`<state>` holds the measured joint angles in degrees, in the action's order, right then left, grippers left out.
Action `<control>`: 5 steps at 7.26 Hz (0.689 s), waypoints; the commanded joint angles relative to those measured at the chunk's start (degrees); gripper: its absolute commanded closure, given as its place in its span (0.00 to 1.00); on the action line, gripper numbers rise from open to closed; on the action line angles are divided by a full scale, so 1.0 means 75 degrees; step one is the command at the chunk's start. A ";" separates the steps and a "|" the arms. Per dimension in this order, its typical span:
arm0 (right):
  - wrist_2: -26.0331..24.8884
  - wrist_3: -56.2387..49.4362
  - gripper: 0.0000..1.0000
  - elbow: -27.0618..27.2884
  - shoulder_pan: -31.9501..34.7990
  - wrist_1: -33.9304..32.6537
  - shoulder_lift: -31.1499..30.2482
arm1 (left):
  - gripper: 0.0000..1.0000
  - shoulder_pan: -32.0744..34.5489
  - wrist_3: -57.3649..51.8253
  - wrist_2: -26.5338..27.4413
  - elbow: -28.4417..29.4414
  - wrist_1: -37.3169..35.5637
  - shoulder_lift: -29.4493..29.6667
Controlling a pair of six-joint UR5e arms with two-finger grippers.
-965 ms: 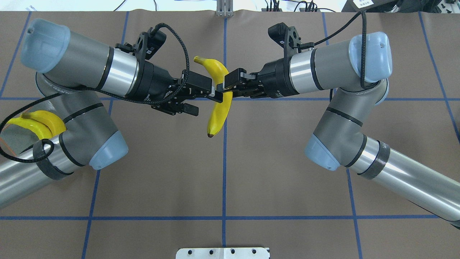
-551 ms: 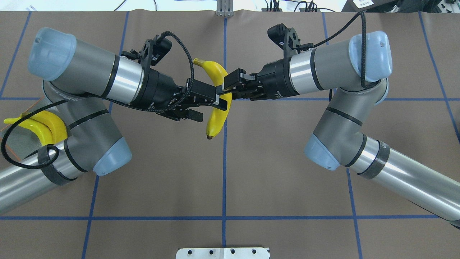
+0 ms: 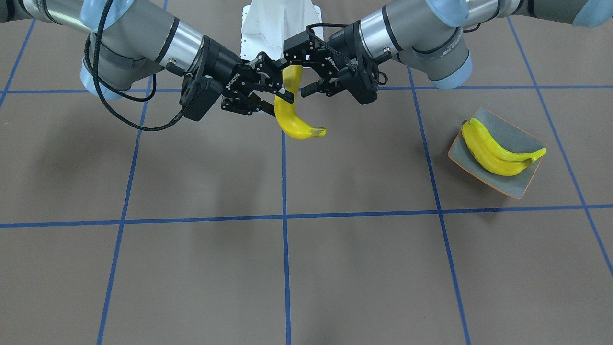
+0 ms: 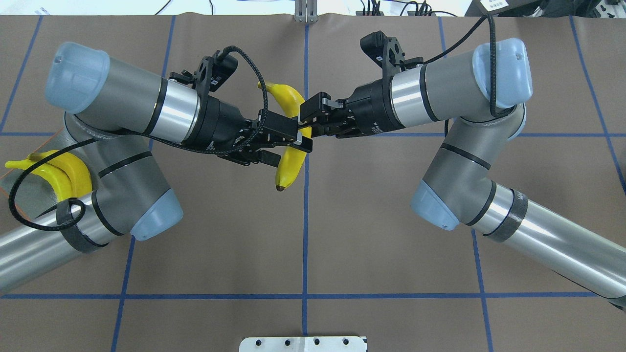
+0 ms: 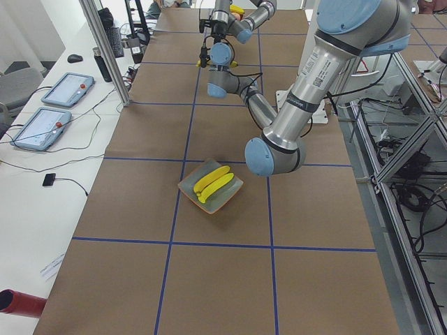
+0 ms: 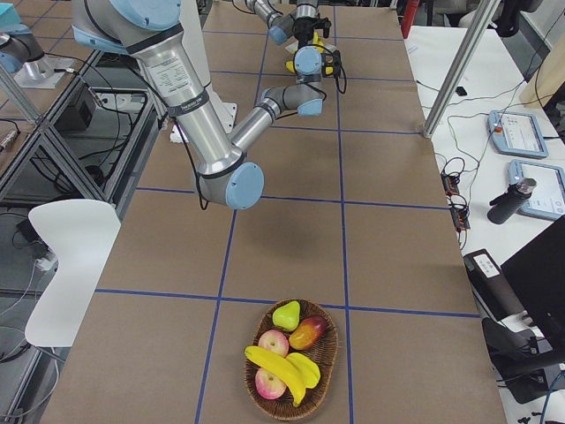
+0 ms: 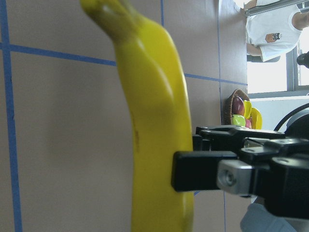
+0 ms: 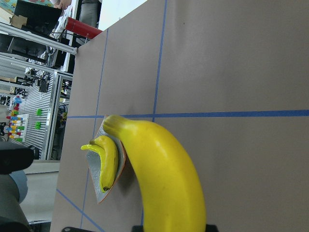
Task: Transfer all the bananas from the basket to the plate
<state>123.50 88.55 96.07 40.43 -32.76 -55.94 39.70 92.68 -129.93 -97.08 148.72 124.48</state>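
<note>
The banana [image 4: 289, 165] hung in the air over the middle of the bench [image 4: 391, 234], just beside the centre blue line, its dark tip toward the robot and its stem end away from it. The right hand [image 4: 307, 118] was closed on the banana's middle from the robot's right, a finger pressed to either side. The left hand [image 4: 291, 150] met it from the opposite side, almost touching the right hand. Its fingers stood apart, one lying across the banana and the other just beside the fruit's lower half, and did not pinch it. The left wrist view showed the banana filling the frame, with only the right hand's finger against it. Well apart, toward the robot's left, the plate [image 3: 519, 136] lay on the bench with two bananas [image 3: 493, 155] side by side on it. At the bench's far right end the basket [image 6: 334, 358] held more bananas [image 6: 278, 371] among a pear [image 6: 285, 314] and apples [image 6: 273, 342].
</note>
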 commanded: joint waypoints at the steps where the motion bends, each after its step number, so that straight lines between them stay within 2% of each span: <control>1: 0.0092 0.0006 1.00 0.0046 0.0000 0.0009 0.0005 | 0.20 -0.0020 -0.0005 0.0016 0.0019 0.0010 0.0008; 2: 0.0093 0.0006 1.00 0.0046 0.0000 -0.0003 0.0005 | 0.39 -0.0020 -0.0005 0.0016 0.0019 0.0010 -0.0003; 4: 0.0116 0.0006 1.00 0.0069 0.0000 0.0009 0.0005 | 1.00 -0.0031 0.0007 0.0016 0.0007 0.0022 -0.0015; 5: 0.0116 -0.0005 1.00 0.0069 0.0000 0.0009 0.0005 | 1.00 -0.0031 0.0007 0.0016 0.0007 0.0022 -0.0015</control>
<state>124.34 88.58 96.53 40.43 -32.73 -55.93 39.50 92.71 -129.82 -97.00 148.86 124.42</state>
